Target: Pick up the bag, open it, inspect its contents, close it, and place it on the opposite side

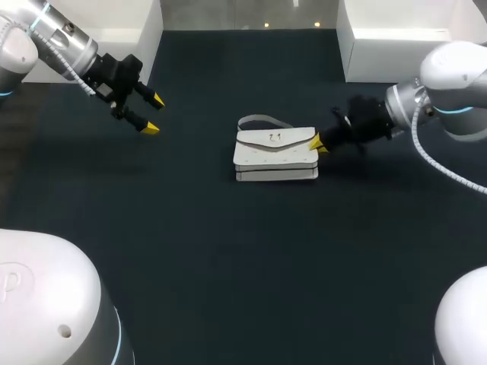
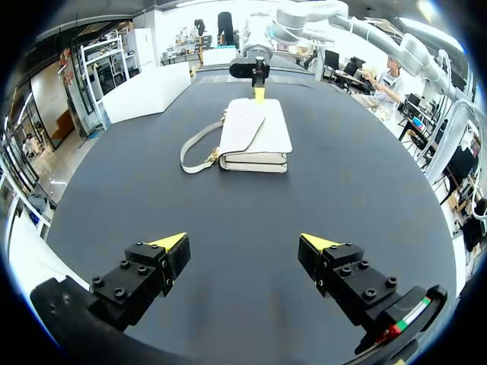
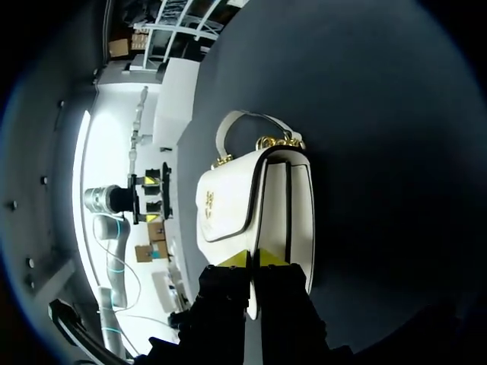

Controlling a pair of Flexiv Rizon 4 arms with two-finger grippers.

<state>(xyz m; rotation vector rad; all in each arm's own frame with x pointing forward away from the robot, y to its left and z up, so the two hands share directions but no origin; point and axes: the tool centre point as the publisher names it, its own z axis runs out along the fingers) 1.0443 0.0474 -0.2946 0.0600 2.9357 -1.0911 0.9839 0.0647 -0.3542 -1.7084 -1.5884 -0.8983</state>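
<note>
The white leather handbag [image 1: 275, 154] lies on the dark table [image 1: 228, 266]. The right gripper [image 1: 319, 144] pinches its flap edge with narrow fingers; the left gripper [image 1: 154, 114] hangs wide open.

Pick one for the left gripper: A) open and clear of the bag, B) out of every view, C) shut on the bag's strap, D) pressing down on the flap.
A: the left gripper has its yellow tips spread wide with nothing between them, and the bag lies well ahead of it, untouched by it.
</note>
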